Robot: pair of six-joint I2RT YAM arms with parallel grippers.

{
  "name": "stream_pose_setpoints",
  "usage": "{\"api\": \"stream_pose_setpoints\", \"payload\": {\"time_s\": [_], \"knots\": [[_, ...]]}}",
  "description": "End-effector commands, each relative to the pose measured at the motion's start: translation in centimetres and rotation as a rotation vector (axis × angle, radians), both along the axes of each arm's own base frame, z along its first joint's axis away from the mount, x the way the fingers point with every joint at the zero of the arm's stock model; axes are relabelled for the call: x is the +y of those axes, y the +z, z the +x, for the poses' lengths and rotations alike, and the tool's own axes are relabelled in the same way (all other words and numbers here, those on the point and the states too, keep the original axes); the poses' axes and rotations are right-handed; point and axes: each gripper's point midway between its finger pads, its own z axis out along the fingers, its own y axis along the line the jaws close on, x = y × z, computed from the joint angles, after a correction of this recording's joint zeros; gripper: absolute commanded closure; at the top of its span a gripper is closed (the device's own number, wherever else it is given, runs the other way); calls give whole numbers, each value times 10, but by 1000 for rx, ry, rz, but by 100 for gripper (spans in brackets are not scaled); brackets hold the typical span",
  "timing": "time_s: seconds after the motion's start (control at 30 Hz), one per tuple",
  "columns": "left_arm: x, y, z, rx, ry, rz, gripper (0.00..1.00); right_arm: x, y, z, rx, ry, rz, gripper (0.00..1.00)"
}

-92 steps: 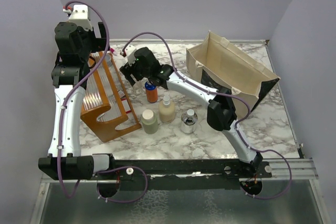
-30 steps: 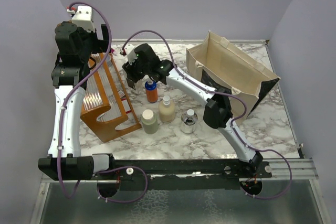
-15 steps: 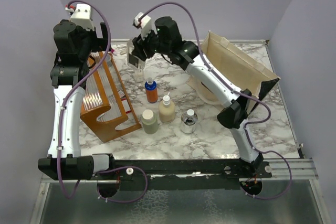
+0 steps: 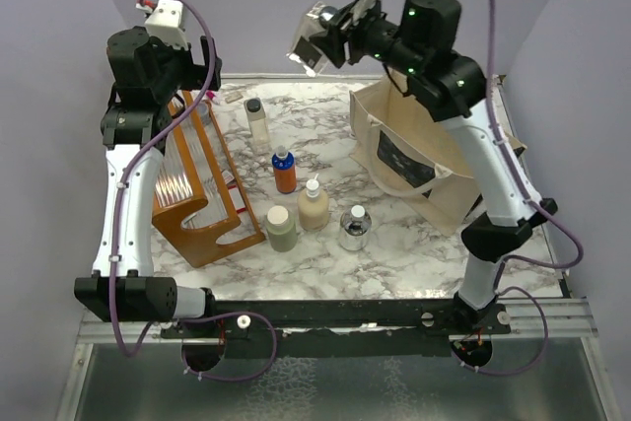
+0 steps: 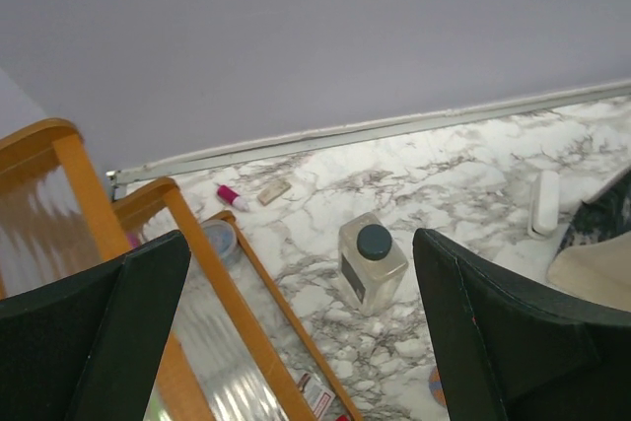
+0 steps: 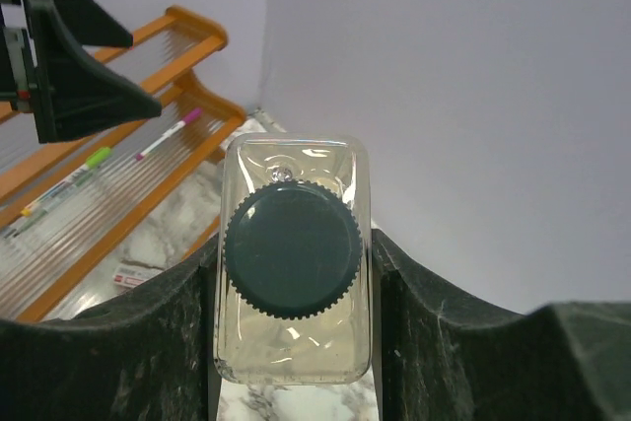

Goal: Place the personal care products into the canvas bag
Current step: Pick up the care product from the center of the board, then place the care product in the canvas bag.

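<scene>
The table (image 4: pixel 414 244) carries the canvas bag (image 4: pixel 373 135), open-mouthed at the right rear. Released from this height, the load could clip the soft rim, fold it inward, or bounce out. The right arm (image 4: pixel 493 160) is reared high, its wrist left of the bag's mouth and its jaws clamped on the sides of a clear black-capped bottle (image 6: pixel 292 342). The left arm (image 4: pixel 123 204) hovers over the rack (image 4: pixel 202 204), its jaws wide apart and empty. Five bottles (image 4: pixel 314 206) wait on the table.
</scene>
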Motion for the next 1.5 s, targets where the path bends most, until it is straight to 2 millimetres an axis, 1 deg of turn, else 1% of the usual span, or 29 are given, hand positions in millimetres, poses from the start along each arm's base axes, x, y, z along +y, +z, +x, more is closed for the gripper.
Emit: {"api": "stream_pose_setpoints", "payload": {"time_s": [0.0, 0.03, 0.13, 0.2, 0.3, 0.37, 0.57, 0.7, 0.77, 0.83, 1.0, 1.13, 1.2, 1.27, 1.3, 1.47], "knots": [[-41, -2, 6, -4, -187, -11, 1, -76, 90, -22, -216, -99, 114, 99], [-48, -5, 8, 6, -210, -10, 1, -88, 95, -22, -224, -118, 117, 99], [-74, -18, 12, 36, -284, 28, 1, -116, 98, -23, -239, -172, 99, 99], [-94, -27, 11, 46, -343, 57, 1, -131, 96, -25, -244, -212, 76, 99], [-124, -37, 5, 52, -457, 76, 1, -149, 84, -22, -230, -280, 33, 99], [-145, -43, -1, 48, -540, 90, 1, -161, 73, -20, -215, -322, 4, 99], [-202, -61, -21, 34, -759, 148, 1, -186, 19, -7, -116, -400, -97, 99], [-233, -71, -27, 47, -846, 155, 3, -205, -18, 5, -30, -425, -135, 99], [-247, -76, -32, 64, -887, 133, 4, -212, -33, 10, 19, -428, -139, 99], [-261, -83, -35, 93, -913, 79, 5, -217, -48, 14, 61, -424, -138, 99], [-294, -109, -50, 203, -965, -77, 7, -224, -68, 24, 130, -408, -122, 99], [-315, -129, -54, 261, -991, -151, 10, -228, -83, 33, 166, -403, -112, 99], [-324, -139, -55, 281, -1004, -172, 11, -226, -91, 34, 190, -383, -98, 99], [-333, -148, -56, 302, -1017, -194, 13, -225, -97, 35, 212, -360, -89, 99], [-338, -156, -56, 326, -1020, -206, 13, -225, -100, 35, 222, -353, -88, 99], [-355, -167, -54, 365, -1036, -270, 18, -222, -102, 29, 216, -318, -91, 99]]}}
